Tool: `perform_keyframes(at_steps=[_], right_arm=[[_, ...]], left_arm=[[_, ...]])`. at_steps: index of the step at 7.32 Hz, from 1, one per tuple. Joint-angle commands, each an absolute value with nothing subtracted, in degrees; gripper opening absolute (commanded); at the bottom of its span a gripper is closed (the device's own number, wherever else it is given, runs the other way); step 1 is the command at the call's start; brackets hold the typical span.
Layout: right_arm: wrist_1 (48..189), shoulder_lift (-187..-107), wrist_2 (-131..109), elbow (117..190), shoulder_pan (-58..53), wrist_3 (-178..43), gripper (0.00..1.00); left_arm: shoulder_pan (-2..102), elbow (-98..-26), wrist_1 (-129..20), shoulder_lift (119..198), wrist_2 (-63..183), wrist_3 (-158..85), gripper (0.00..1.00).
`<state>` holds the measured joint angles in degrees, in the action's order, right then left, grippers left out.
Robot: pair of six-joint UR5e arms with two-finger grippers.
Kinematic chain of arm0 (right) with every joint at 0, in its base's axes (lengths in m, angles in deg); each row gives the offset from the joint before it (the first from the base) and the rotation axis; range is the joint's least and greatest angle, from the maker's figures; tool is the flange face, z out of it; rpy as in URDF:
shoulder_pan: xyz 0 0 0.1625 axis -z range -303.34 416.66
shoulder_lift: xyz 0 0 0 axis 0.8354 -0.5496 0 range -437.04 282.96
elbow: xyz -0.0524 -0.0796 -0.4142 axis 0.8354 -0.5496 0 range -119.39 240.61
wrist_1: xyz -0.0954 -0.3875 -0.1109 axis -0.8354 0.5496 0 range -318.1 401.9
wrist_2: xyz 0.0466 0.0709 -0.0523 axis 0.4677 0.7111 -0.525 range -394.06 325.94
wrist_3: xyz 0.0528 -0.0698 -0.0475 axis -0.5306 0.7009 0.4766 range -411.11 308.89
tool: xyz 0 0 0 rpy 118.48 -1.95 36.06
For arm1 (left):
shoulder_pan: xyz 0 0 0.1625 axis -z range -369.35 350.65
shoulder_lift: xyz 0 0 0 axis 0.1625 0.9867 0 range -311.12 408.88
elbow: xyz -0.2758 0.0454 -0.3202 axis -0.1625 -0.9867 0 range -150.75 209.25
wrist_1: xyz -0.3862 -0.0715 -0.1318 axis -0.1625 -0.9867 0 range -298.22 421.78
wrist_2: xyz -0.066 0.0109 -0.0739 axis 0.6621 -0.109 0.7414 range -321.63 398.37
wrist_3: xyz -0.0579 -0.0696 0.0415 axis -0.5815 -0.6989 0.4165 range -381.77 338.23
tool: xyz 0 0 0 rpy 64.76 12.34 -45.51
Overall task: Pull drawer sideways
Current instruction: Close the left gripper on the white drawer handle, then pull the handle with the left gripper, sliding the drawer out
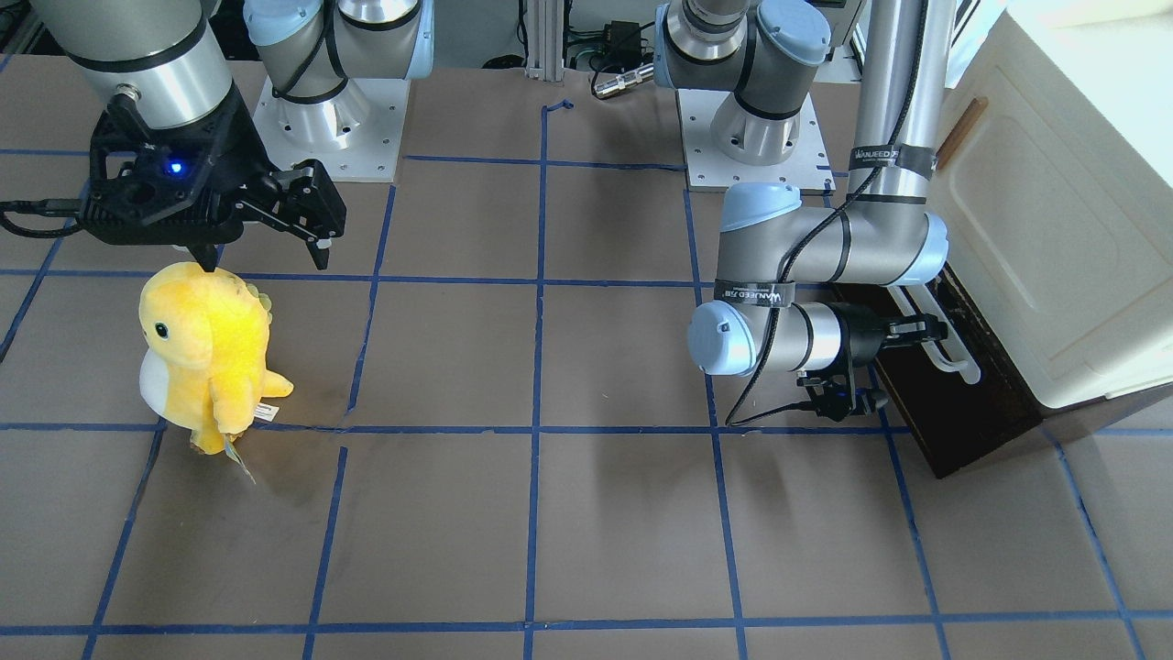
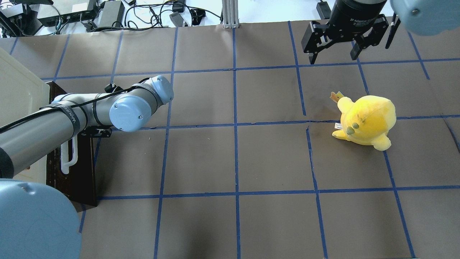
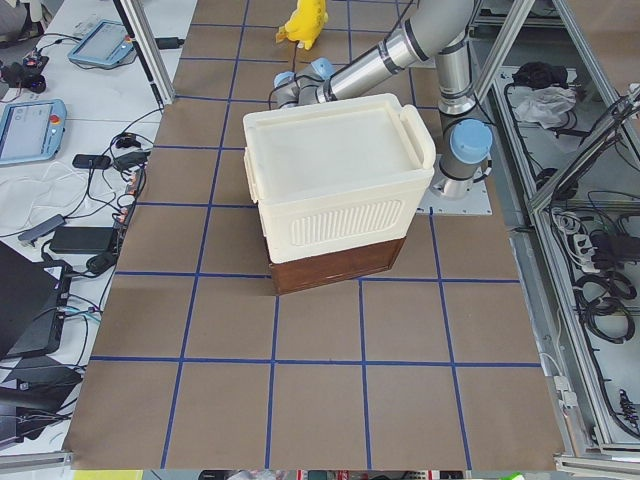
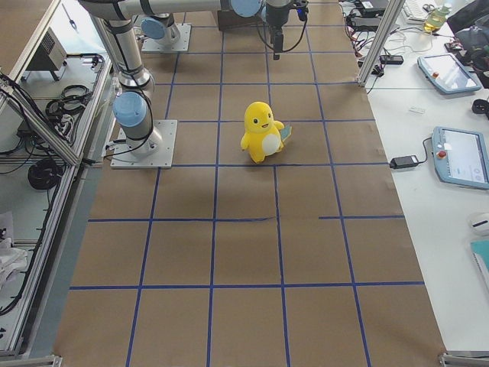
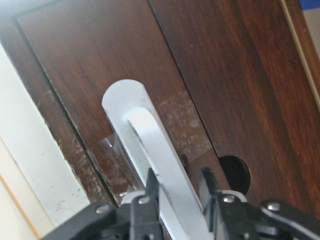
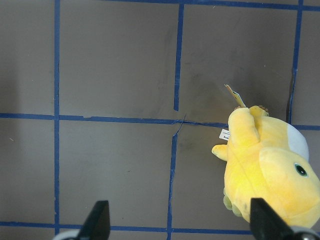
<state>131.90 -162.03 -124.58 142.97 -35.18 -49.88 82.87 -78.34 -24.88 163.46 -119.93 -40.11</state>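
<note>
The dark brown drawer (image 1: 953,422) sits at the base of a cream cabinet (image 1: 1054,211), with a long white bar handle (image 1: 955,356) on its front. My left gripper (image 1: 926,328) reaches sideways to the handle. In the left wrist view its fingers (image 5: 149,187) close on either side of the white bar (image 5: 150,135) against the drawer front (image 5: 100,55). No pale inside shows. My right gripper (image 1: 264,257) is open and empty, hanging above the table just behind a yellow plush toy (image 1: 206,353).
The yellow plush (image 2: 364,120) stands upright on the brown papered table with blue tape grid, below the right gripper (image 6: 180,222). The cabinet (image 3: 340,175) stands at the table's left end. Arm bases (image 1: 330,110) stand at the robot side.
</note>
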Motion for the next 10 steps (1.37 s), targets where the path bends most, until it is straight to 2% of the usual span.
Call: perform_keyframes(at_steps=[1,9,10], right_arm=[[131.9,-162.0,-124.6,143.0,-35.2,-49.8,1.0],[131.9,-162.0,-124.6,143.0,-35.2,-49.9,1.0],[131.9,-162.0,-124.6,143.0,-35.2,-49.9,1.0]], left_arm=[[83.0,-78.2,-24.7,163.3,-119.9,-39.7,0.37],[85.9,-77.1,-25.0,162.8,-118.0,-39.6,0.36],[85.9,-76.9,-24.8,162.7,-117.9,-39.5,0.2]])
